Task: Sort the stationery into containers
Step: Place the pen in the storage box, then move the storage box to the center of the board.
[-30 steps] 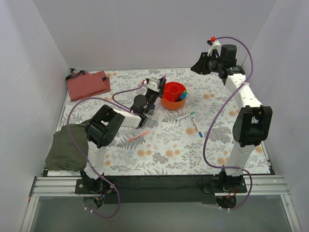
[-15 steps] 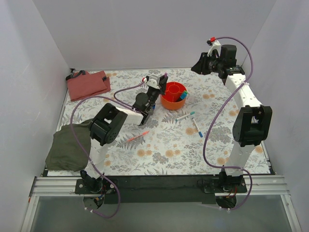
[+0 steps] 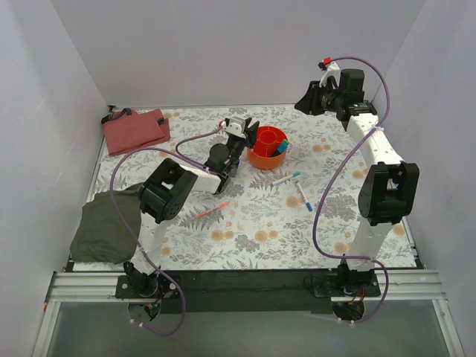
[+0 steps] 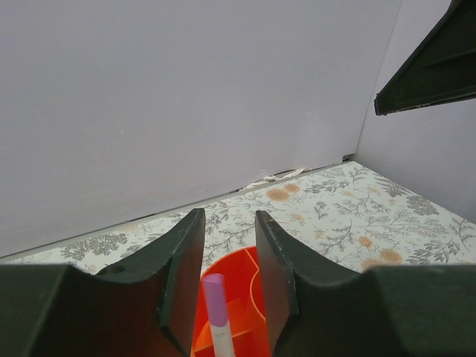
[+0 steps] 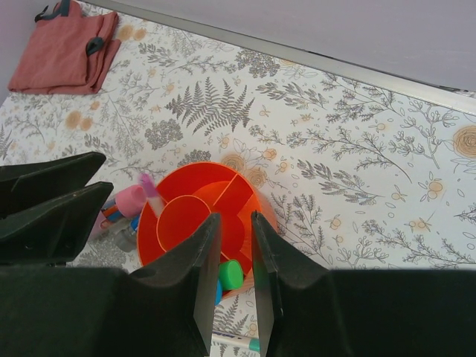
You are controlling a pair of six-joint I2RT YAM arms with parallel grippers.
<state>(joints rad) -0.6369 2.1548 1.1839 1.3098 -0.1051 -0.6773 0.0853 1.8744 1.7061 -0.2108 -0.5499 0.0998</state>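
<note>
Standing between fingers (image 4: 178, 275), purple-capped pen (image 4: 216, 309) over orange cup (image 4: 247, 297).

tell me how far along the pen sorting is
Done: a green cap and a blue cap show inside the round orange plastic cup. In hand: the left gripper hangs over that cup, fingers parted around a purple-capped white pen, apparently not pinching it. The right gripper is open and empty. Left: a teal-capped white pen, a blue-capped white pen and a thin orange-red pen lie on the floral mat.
</note>
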